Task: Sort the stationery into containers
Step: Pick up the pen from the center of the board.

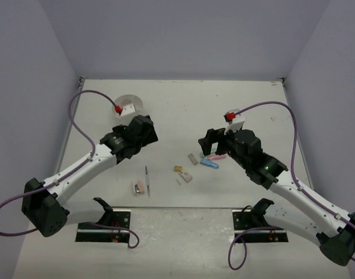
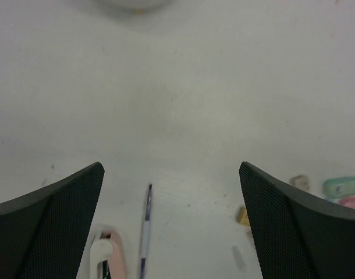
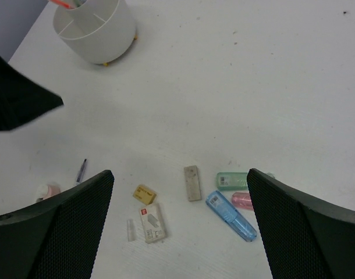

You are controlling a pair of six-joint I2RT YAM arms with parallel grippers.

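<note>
The round white divided container (image 1: 129, 104) stands at the back left, and it also shows in the right wrist view (image 3: 96, 29) with an orange item in it. Loose stationery lies mid-table: a grey eraser (image 3: 192, 182), a green capsule (image 3: 231, 180), a pink capsule (image 3: 241, 200), a blue capsule (image 3: 230, 215), a yellow eraser (image 3: 144, 193), a white boxed eraser (image 3: 152, 221), a thin pen (image 2: 145, 226) and a pink piece (image 2: 110, 256). My left gripper (image 2: 170, 174) is open and empty above the pen. My right gripper (image 3: 178, 174) is open and empty above the erasers.
A small clear piece (image 3: 130, 229) lies beside the boxed eraser. The left arm (image 3: 14, 99) shows as a dark shape at the left of the right wrist view. Grey walls enclose the table on three sides. Cables loop from both arms.
</note>
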